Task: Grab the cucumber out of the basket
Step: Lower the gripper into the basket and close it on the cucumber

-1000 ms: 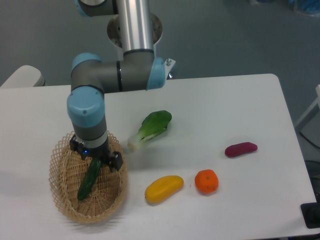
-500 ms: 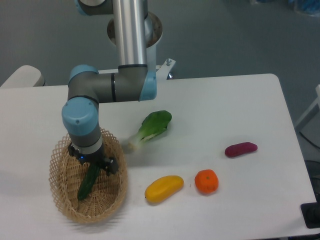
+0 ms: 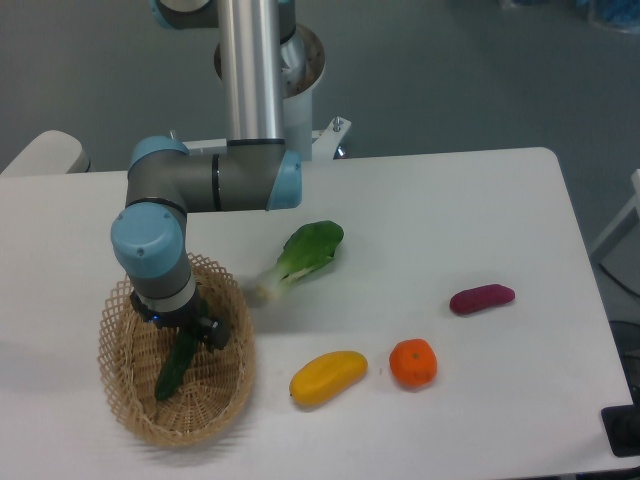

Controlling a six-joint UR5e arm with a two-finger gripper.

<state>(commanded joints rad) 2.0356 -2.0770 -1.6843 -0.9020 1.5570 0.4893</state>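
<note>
One pincer [image 3: 182,335] reaching into basket [image 3: 125,405], sitting over cucumber [image 3: 175,365] upper end, grip unclear, bok choy [image 3: 305,255] lying at 2 o'clock.

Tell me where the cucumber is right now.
The cucumber lies inside the basket at the lower left of the camera view, its upper end directly under the gripper, left of the mango.

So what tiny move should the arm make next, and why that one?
Probably close the hand on the cucumber before lifting. The hand sits low in the basket, right over the cucumber's upper end, and the cucumber lies on the basket floor. Whether the fingers already grip it cannot be told from this view, so squeezing first seems safest.
</note>
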